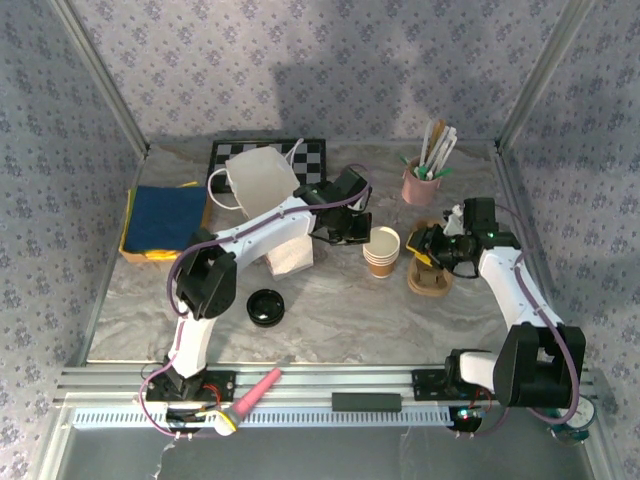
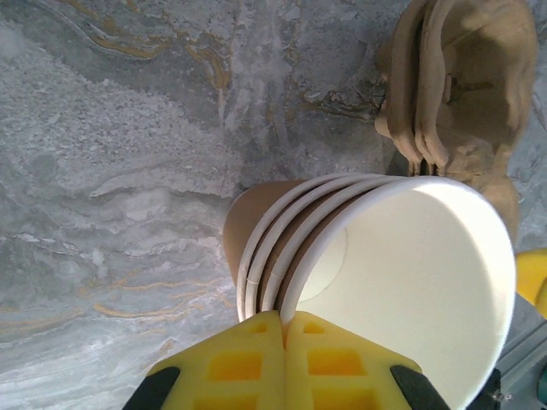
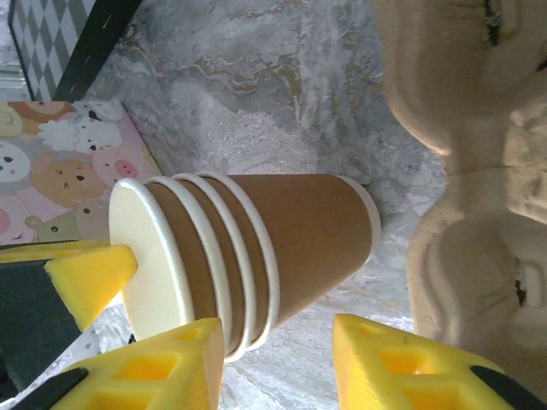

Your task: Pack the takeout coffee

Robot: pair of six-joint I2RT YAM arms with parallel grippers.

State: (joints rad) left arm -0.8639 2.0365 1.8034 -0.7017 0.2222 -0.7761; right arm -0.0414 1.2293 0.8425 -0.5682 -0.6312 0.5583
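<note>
Four nested cups [image 1: 381, 250], one stack. Left end effector [image 2: 283, 329] pinches the top cup [image 2: 427, 282]; right end effector [image 3: 278, 329] released.

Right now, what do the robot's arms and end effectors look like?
Both the left arm and the right arm are white tubes with chunky black joints, and a thin purple cable runs along each. The left end effector and the right end effector have bright yellow fingers with square hollows, on black mounts.
</note>
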